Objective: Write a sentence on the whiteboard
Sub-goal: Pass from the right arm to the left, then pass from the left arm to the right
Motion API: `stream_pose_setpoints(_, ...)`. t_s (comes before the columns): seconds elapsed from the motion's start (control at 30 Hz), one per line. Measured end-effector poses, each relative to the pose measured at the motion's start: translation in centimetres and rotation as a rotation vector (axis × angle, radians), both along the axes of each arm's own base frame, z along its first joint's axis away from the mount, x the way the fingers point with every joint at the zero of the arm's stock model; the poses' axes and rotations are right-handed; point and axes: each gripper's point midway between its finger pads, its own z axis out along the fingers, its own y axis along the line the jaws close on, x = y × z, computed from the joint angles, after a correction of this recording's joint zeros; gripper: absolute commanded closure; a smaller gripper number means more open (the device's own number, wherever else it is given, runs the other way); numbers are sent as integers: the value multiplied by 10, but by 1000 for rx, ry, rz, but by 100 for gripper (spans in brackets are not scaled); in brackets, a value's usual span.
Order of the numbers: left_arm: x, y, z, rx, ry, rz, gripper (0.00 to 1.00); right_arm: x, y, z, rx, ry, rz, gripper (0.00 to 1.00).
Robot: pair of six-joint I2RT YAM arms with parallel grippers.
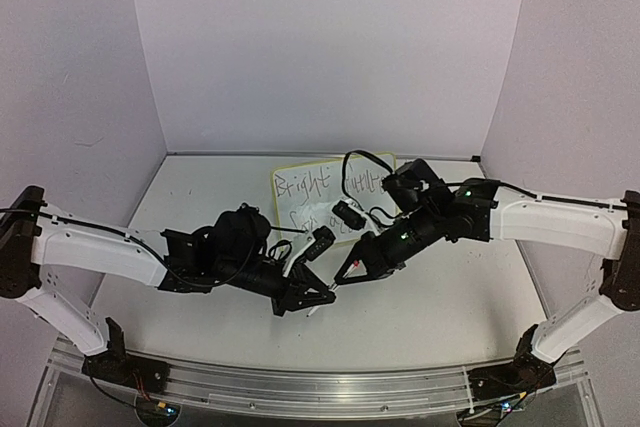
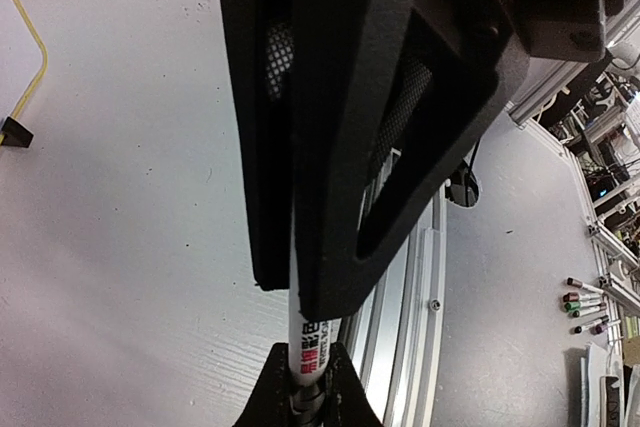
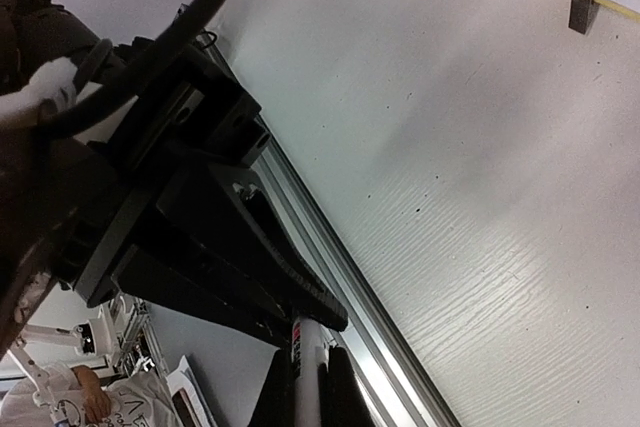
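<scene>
The whiteboard (image 1: 330,192) stands at the back middle of the table. The sentence (image 1: 325,185) shows "Bright future" on its top line; the arms hide most of the second line. Both grippers meet in front of the board on one white marker (image 1: 328,292). My left gripper (image 1: 315,299) is shut on the marker (image 2: 308,342) barrel. My right gripper (image 1: 345,275) is shut on the marker's other end (image 3: 305,357). The left wrist view shows the right gripper (image 2: 305,387) gripping above my left gripper (image 2: 295,292). The right wrist view shows my right gripper (image 3: 312,319) and the left gripper (image 3: 310,392).
The board's yellow rim (image 2: 30,47) and a black clip foot (image 2: 15,132) lie to the left; the foot also shows in the right wrist view (image 3: 582,9). An aluminium rail (image 1: 320,387) runs along the table's near edge. Several markers (image 2: 585,307) lie beyond it.
</scene>
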Motion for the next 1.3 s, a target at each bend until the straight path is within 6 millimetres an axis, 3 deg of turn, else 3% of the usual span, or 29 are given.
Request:
stream_pose_setpoints(0.13, 1, -3, 6, -32, -1, 3, 100, 2, -2, 8, 24, -26, -32, 73)
stream_pose_setpoints(0.27, 4, -2, 5, -41, 19, 39, 100, 9, -3, 17, 80, -57, -99, 72)
stream_pose_setpoints(0.67, 18, -5, 16, -132, 96, 163, 100, 29, -2, 13, 190, -63, -279, 82)
stream_pose_setpoints(0.83, 21, -6, 21, -159, 120, 185, 100, 34, 3, 21, 242, -67, -307, 99)
stream_pose_setpoints(0.9, 23, -6, 22, -163, 129, 197, 87, 37, 3, 20, 247, -72, -323, 100)
stream_pose_setpoints(0.97, 25, -5, 21, -160, 129, 201, 58, 39, 3, 19, 251, -77, -338, 100)
stream_pose_setpoints(1.07, 25, -4, 18, -143, 118, 207, 32, 48, -1, 14, 234, -90, -398, 100)
stream_pose_setpoints(1.23, 43, 22, 8, -37, 53, 315, 22, 66, -31, 10, 137, -178, -546, 100)
stream_pose_setpoints(1.3, 62, 42, 12, -14, 32, 379, 20, 73, -48, 15, 105, -223, -601, 100)
